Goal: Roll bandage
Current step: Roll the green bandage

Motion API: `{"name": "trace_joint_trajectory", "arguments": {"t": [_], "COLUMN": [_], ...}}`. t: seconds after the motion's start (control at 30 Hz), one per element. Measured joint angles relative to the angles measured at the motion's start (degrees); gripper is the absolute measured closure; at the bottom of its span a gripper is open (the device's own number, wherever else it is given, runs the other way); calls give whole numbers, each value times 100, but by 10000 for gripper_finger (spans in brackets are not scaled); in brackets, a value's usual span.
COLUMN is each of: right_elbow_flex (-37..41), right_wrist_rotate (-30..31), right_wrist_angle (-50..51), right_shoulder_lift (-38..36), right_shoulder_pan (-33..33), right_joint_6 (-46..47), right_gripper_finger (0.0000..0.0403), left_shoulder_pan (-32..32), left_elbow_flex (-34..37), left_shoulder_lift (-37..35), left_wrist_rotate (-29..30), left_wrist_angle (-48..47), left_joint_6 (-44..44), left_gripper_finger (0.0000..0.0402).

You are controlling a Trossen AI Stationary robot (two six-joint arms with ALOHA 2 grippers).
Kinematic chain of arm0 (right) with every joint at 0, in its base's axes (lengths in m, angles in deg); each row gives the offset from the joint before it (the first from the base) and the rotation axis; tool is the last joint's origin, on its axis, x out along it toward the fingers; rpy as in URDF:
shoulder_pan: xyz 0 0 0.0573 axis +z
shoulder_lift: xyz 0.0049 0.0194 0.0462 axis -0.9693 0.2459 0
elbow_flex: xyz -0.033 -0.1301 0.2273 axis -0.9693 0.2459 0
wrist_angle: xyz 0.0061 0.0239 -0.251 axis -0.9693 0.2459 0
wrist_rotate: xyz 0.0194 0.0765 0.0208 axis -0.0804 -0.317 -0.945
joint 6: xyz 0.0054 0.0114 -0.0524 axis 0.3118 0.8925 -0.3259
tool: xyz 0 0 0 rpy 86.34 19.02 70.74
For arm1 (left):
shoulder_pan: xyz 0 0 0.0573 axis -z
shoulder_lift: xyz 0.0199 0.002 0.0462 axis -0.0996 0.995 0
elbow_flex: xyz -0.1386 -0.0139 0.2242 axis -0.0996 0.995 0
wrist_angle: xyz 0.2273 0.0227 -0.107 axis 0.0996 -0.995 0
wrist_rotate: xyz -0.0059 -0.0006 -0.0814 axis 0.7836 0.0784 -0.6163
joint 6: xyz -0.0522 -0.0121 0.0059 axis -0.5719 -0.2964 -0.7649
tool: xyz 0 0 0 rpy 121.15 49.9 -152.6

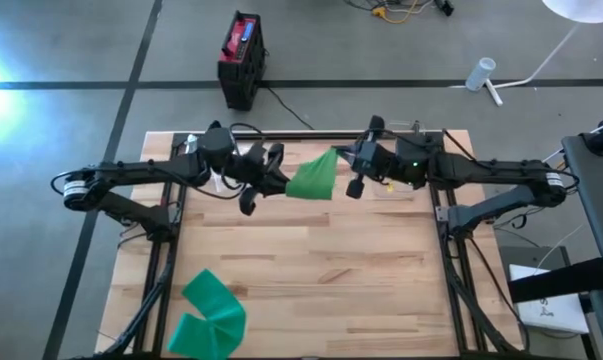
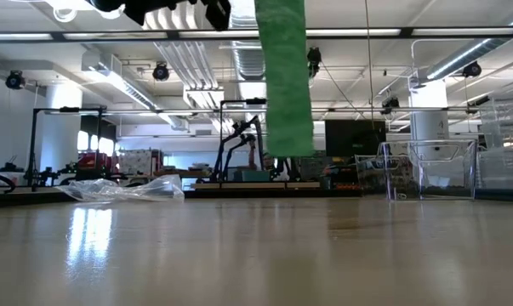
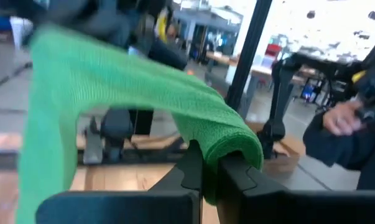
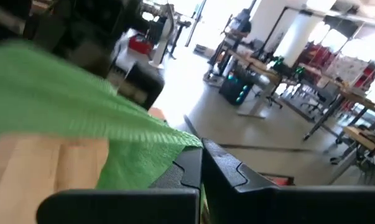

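Green bandage (image 1: 313,178) hangs in air betw. both arms, above the table (image 1: 311,270) far side. Left gripper (image 1: 273,176) is clamped on the rolled end, right gripper (image 1: 349,168) on the strip's edge partway along. Keep tension even while rolling (second bandage (image 1: 207,312) waits near front-left corner), w/o letting edges slip.

Green bandage (image 1: 313,178) aloft between tools

no text, labels or numbers legible
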Motion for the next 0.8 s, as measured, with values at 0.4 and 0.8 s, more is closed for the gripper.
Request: {"name": "trace_joint_trajectory", "arguments": {"t": [0.4,0.8], "right_elbow_flex": [-419,-753], "right_wrist_rotate": [137,-604], "right_wrist_angle": [1215,1413], "right_shoulder_lift": [-89,-310], "right_shoulder_pan": [374,997], "right_joint_6": [232,304], "right_gripper_finger": [270,163], "left_shoulder_pan": [14,20], "left_elbow_flex": [0,0], "left_shoulder_lift": [-9,224], "left_wrist_rotate": [267,1086], "left_wrist_angle": [289,164], "left_joint_6": [-293,-51], "left_gripper_finger": [395,395]}}
